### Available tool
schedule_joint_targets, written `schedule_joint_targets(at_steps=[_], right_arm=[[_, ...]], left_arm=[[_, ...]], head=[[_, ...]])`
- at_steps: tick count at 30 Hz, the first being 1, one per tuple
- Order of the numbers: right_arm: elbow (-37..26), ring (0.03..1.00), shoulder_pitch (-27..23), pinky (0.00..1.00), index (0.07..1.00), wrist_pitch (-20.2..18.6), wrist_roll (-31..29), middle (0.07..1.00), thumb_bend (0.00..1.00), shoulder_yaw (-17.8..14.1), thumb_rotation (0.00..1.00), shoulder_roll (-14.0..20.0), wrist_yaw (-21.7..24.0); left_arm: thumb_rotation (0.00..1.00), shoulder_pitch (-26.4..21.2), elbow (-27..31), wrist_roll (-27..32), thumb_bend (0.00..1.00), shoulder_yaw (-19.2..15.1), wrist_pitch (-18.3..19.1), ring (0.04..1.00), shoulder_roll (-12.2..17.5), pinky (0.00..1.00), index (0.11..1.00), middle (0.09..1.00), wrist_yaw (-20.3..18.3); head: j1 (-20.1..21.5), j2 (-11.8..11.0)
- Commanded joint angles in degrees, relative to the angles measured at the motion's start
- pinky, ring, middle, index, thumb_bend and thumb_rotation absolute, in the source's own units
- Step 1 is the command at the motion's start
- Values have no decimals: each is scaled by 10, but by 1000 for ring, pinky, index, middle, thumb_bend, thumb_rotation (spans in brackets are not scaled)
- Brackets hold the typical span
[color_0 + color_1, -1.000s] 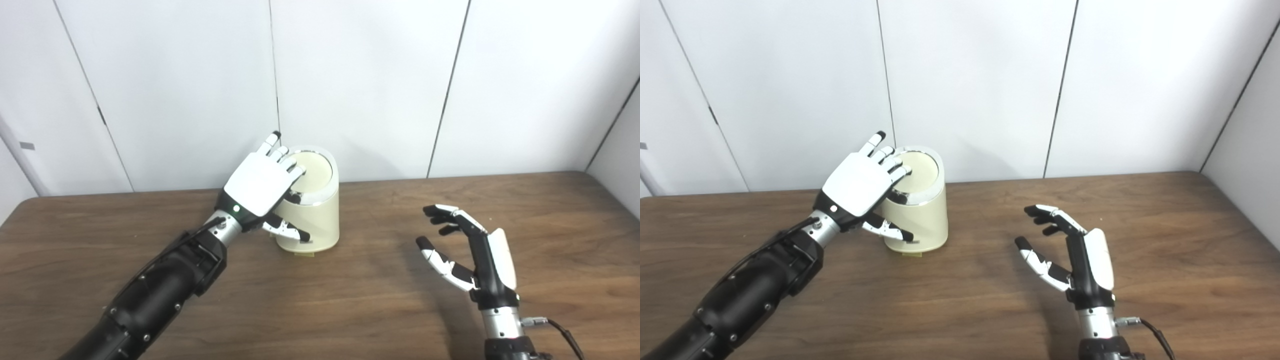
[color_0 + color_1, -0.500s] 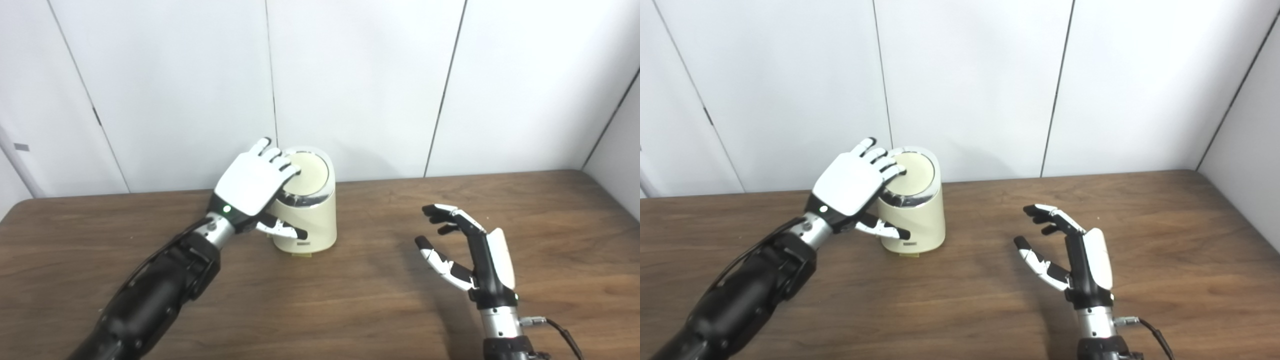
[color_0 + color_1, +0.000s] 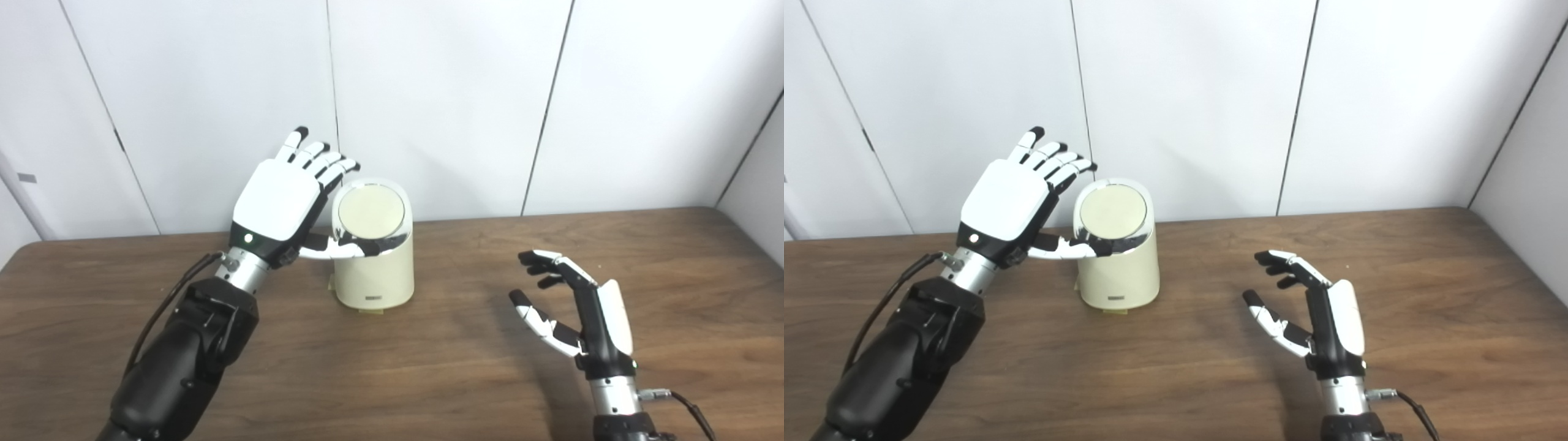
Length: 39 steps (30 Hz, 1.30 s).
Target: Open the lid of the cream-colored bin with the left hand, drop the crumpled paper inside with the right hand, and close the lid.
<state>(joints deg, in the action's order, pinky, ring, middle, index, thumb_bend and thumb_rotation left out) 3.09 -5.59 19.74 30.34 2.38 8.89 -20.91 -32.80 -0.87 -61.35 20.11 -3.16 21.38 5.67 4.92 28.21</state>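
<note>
Standing upright, cream-colored bin [image 3: 373,269], round lid [image 3: 371,209] shut, left hand [image 3: 278,199] and right hand [image 3: 582,318] spread, empty.

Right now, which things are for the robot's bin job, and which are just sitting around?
For the job:
- small cream-colored round bin with its round cream lid
- left hand, raised beside the bin, fingers apart
- right hand, open and holding nothing
No crumpled paper is in view.

Just there:
- brown wooden table
- white panelled wall

bin: cream-colored cylindrical plastic bin [image 3: 373,269] on the brown wooden table [image 3: 429,367], at 11 o'clock
left hand: robot's left hand [image 3: 278,199] at the bin's 9 o'clock
right hand: robot's right hand [image 3: 582,318] at the bin's 4 o'clock
</note>
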Motion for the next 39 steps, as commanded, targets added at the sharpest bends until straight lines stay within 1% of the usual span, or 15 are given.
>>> schedule_joint_targets(at_steps=[1, 4, 5, 6, 9, 10, 13, 14, 17, 20, 25, 30, 34, 37, 39], right_arm=[[31, 640, 9, 518, 682, 7, -2, 678, 277, 9, 448, -23, -7], [34, 639, 9, 517, 680, 10, -1, 677, 275, 9, 433, -22, -8], [34, 638, 9, 516, 680, 9, -2, 677, 276, 9, 435, -22, -8], [36, 638, 9, 517, 680, 11, -2, 676, 277, 9, 438, -21, -8], [37, 640, 8, 519, 680, 12, -2, 679, 276, 9, 444, -21, -8], [37, 643, 8, 521, 681, 13, -1, 680, 274, 9, 443, -20, -9], [36, 642, 9, 517, 688, 9, 2, 686, 274, 9, 448, -19, -8], [35, 644, 10, 519, 691, 7, 4, 688, 275, 9, 459, -19, -7], [36, 648, 10, 520, 694, 11, 3, 689, 272, 9, 447, -17, -8], [38, 657, 11, 533, 691, 15, 1, 690, 271, 8, 437, -17, -9], [31, 669, 15, 549, 688, 10, -2, 700, 276, 8, 474, -17, -5], [22, 670, 20, 548, 691, 9, -7, 702, 259, 7, 475, -18, -2], [13, 657, 27, 538, 681, 11, -6, 689, 240, 4, 417, -17, -4], [4, 652, 34, 534, 673, 13, -6, 686, 233, 3, 390, -14, -2], [1, 581, 37, 459, 628, 18, -11, 674, 254, 3, 236, -12, 0]], left_arm=[[823, -23, 26, 12, 783, -18, 1, 927, -3, 1000, 910, 888, 7], [828, -15, 37, 59, 763, -40, 6, 938, -20, 1000, 936, 898, -10], [834, -9, 43, 88, 746, -51, 10, 937, -29, 1000, 939, 900, -20], [874, 1, 50, 137, 714, -68, 12, 930, -40, 1000, 935, 901, -31], [882, 41, 69, 325, 576, -131, 11, 871, -85, 789, 862, 875, -58], [890, 55, 72, 372, 492, -147, 4, 840, -97, 729, 838, 852, -58], [878, 96, 71, 463, 317, -182, -23, 799, -122, 678, 792, 803, -56], [874, 109, 72, 483, 294, -189, -31, 793, -128, 676, 784, 795, -57], [927, 149, 79, 499, 248, -197, -52, 792, -132, 689, 782, 794, -56], [897, 192, 74, 512, 208, -202, -92, 771, -134, 671, 765, 783, -51], [841, 251, 52, 540, 194, -207, -135, 772, -143, 695, 759, 780, -48], [893, 286, 29, 570, 203, -206, -162, 810, -142, 750, 787, 811, -61], [865, 307, 19, 579, 200, -209, -170, 828, -146, 782, 791, 822, -60], [814, 319, 18, 553, 201, -214, -169, 816, -152, 764, 781, 811, -41], [704, 323, 16, 524, 190, -221, -164, 778, -162, 713, 750, 778, -16]], head=[[1, 1], [-1, 1], [-1, 1], [0, 0], [2, 0], [1, 0], [-3, -4], [-2, -6], [-3, -5], [-4, -4], [-5, -5], [-3, -4], [-4, -1], [-7, -1], [-8, -1]])
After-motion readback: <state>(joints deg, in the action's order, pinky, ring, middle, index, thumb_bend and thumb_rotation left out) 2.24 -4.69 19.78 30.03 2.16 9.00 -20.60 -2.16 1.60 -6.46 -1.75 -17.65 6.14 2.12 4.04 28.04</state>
